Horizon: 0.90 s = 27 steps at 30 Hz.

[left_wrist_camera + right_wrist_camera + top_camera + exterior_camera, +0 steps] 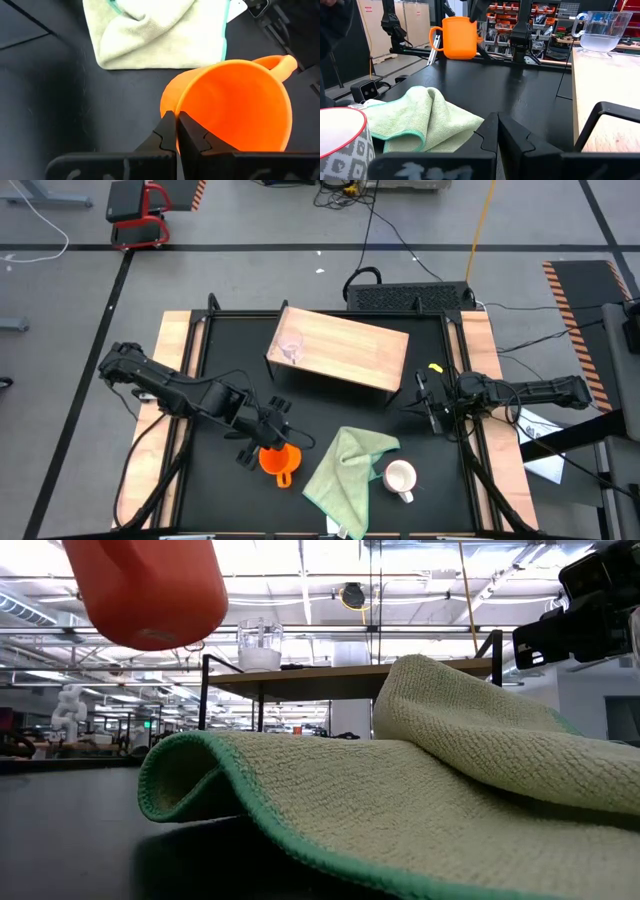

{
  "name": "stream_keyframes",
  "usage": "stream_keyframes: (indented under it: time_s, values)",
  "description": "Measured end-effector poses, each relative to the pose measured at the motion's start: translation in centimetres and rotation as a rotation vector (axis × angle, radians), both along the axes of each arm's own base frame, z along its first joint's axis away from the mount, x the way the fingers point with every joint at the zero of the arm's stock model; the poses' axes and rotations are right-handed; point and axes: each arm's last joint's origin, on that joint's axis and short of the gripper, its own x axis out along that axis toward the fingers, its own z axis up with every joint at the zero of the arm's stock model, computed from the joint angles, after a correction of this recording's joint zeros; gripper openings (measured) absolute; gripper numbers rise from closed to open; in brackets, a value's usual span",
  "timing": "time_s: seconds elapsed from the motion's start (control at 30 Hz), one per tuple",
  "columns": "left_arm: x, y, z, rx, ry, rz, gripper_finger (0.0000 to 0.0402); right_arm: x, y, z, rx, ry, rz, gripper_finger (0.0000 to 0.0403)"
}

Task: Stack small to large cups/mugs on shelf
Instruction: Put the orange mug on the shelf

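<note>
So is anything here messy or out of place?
Only the green cloth: it lies crumpled on the black table between the orange mug, which the left gripper holds by its rim, and the white mug. Nothing looks spilled or broken.

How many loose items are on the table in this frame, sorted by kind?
Cups/mugs: 3 (clear glass cup on the shelf, orange mug gripped at its rim by the left pincer, white mug on the tabletop)
Cloths: 1 (light green cloth)
Shelves: 1
Total: 5
</note>
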Motion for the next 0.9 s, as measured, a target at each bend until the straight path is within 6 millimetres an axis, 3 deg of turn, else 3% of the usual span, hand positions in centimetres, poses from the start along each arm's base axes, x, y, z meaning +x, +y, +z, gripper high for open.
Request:
stream_keyframes:
  time_s: [0.13,0.33,0.57,0.9]
  values:
    - [-0.1,0.7,0.4,0.026,0.019,0.022,0.0000,0.0,0.0,0.0,0.001,0.000,0.000,0.0000]
    - [-0.3,1.0,2.6,0.029,-0.011,0.023,0.0000,0.0,0.0,0.0,0.006,0.003,-0.001,0.0000]
    - [-2.1,1.6,4.8,0.070,-0.100,0.034,0.0000,0.0,0.0,-0.1,0.002,0.008,0.000,0.0000]
    - [-4.2,4.6,6.8,0.055,-0.150,0.118,0.0000,0.0,0.0,0.0,0.000,0.005,0.000,0.0000]
